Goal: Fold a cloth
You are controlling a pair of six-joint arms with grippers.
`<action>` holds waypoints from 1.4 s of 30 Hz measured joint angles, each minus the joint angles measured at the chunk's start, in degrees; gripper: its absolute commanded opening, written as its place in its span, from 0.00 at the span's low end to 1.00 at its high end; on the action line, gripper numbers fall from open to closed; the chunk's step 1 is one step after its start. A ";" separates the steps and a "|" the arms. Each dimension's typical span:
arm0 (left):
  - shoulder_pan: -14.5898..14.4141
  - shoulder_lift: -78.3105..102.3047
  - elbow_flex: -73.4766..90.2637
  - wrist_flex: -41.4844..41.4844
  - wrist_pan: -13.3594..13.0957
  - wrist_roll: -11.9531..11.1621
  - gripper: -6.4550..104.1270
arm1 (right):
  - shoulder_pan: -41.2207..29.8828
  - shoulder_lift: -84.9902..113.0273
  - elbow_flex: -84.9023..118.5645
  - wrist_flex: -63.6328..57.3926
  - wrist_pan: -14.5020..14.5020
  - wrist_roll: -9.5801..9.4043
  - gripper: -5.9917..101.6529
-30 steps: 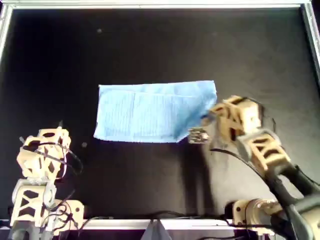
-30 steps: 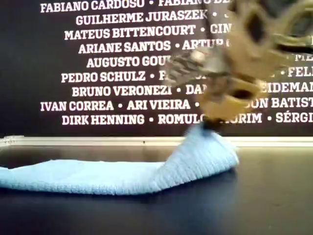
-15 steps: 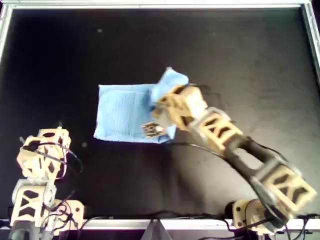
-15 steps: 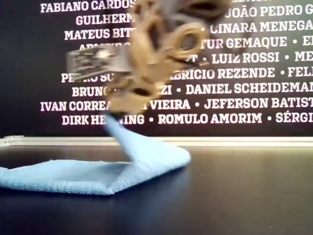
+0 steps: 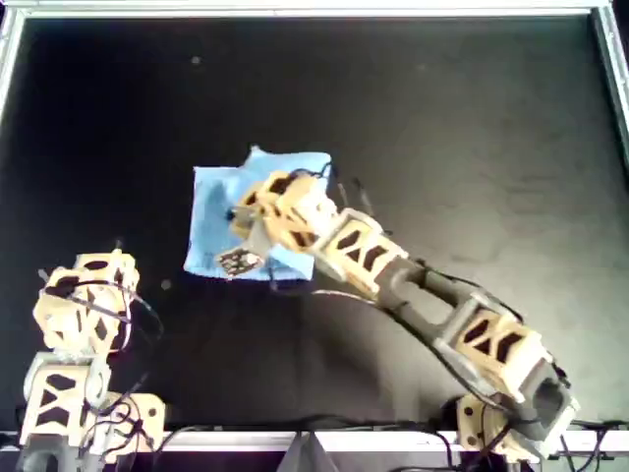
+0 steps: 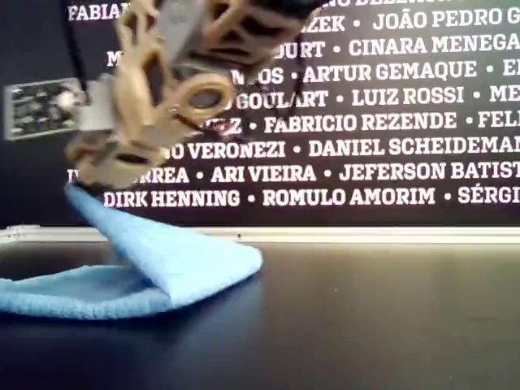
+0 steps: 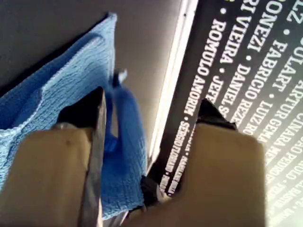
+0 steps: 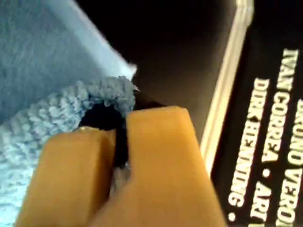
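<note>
Centre-left in the overhead view, you've got the blue cloth on the black desk, partly folded over itself. Your right tool is pinched tight on a raised cloth edge, held up above the flat part. Your left tool sits by the overhead view's bottom-left corner, jaws apart, gripping nothing

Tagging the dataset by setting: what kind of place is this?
Likely a demo or lab bench: a black framed table, a dark name-printed wall, and the right gripper folding a sky-blue woven cloth.
</note>
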 measured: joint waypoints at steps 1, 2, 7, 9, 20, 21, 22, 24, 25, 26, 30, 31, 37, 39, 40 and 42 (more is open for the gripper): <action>0.00 0.00 0.00 0.00 0.00 0.00 0.68 | 0.53 -1.05 -0.88 0.00 0.00 0.00 0.05; 0.00 0.00 0.00 0.00 0.00 0.00 0.68 | 0.97 -1.85 -1.58 0.00 0.00 0.00 0.05; 0.00 0.00 0.00 0.00 0.00 0.00 0.68 | 3.43 -5.19 -4.66 0.00 0.00 -0.18 0.05; 0.00 0.00 0.00 0.00 0.00 0.00 0.68 | 4.31 -6.77 -5.80 0.00 0.00 -0.18 0.05; 0.00 0.00 0.00 0.00 0.00 0.00 0.68 | 5.80 -18.11 -16.61 0.00 0.00 -0.18 0.29; 0.00 0.00 0.00 0.00 0.00 0.00 0.68 | 5.80 -18.54 -17.14 0.00 0.00 -0.18 0.34; 0.00 0.00 0.00 0.00 0.00 0.00 0.68 | 5.80 -18.90 -17.40 0.00 0.00 -0.18 0.39; 0.00 0.00 0.00 0.00 0.00 0.00 0.68 | 5.80 -19.16 -17.49 0.00 0.00 -0.18 0.45; 0.00 0.00 0.00 0.00 0.00 0.00 0.68 | 5.80 -19.16 -17.49 0.00 0.00 -0.18 0.46; 0.00 0.00 0.00 0.00 0.00 0.00 0.68 | 5.80 -19.16 -17.49 0.00 0.00 -0.18 0.46; 0.00 0.00 0.00 0.00 0.00 0.00 0.67 | 5.80 -19.16 -17.49 0.00 0.00 0.00 0.44; 0.00 0.00 0.00 0.00 0.00 0.00 0.67 | 5.80 -19.16 -17.49 0.00 0.00 0.00 0.44; 0.00 0.00 0.00 0.00 0.00 0.00 0.67 | 5.80 -18.81 -17.49 2.02 0.00 -0.53 0.43; 0.00 0.00 0.00 0.00 0.00 0.00 0.67 | 5.80 -18.02 -17.49 5.45 0.00 -0.53 0.43; 0.00 0.00 0.00 0.00 0.00 0.00 0.67 | 5.89 -17.40 -17.49 7.29 0.00 -0.53 0.43; 0.00 0.00 0.00 0.00 0.00 0.00 0.67 | 6.15 -15.73 -17.49 10.72 0.00 -0.53 0.43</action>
